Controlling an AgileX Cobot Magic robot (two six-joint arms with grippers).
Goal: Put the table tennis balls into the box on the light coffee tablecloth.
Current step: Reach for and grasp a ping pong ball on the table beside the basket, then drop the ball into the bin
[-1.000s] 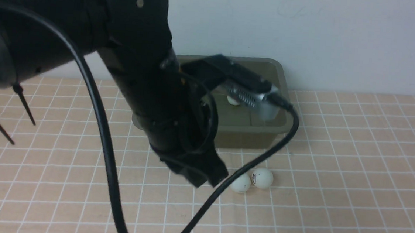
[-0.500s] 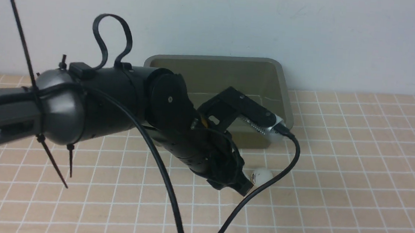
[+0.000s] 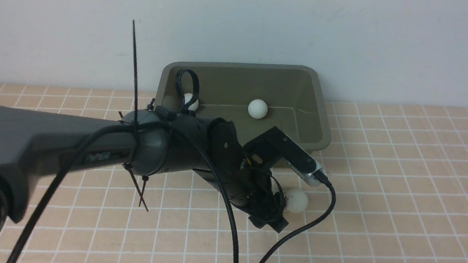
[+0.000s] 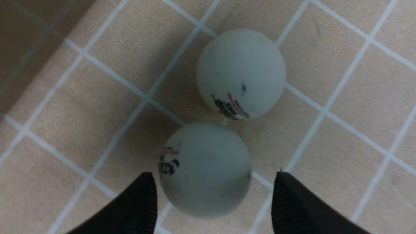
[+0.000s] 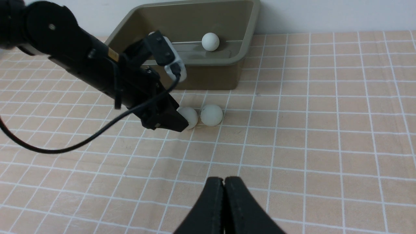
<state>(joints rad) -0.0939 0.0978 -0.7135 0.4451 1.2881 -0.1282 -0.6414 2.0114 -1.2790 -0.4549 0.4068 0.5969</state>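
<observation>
Olive-green plastic forms the box [image 3: 318, 109], which stands at the far edge of the tan checked tablecloth [image 3: 399, 203], close to the white wall [image 3: 350, 32]. Two white balls lie inside it: the middle ball [image 3: 257, 108] rests on the box floor, and the left-end ball [image 3: 191, 103] is partly hidden behind a black cable-tie loop [image 3: 187, 82] on the left arm [image 3: 69, 152]. Two more balls lie on the tablecloth just in front of the box, touching each other, both with black and red print. The left arm reaches low across the table to them. The left fingers [image 4: 136, 208] stand apart, one on each side of the near ball [image 4: 205, 169], which lies on the cloth between their tips. Cloth shows between this ball and one finger; the other finger is just beside it, and contact cannot be told. The far ball [image 4: 241, 74] lies beyond the tips, clear of both fingers. From the front only the far ball shows; the wrist covers the near one. The right fingers [image 5: 214, 201] are pressed together on nothing, above bare cloth well apart from the balls.
</observation>
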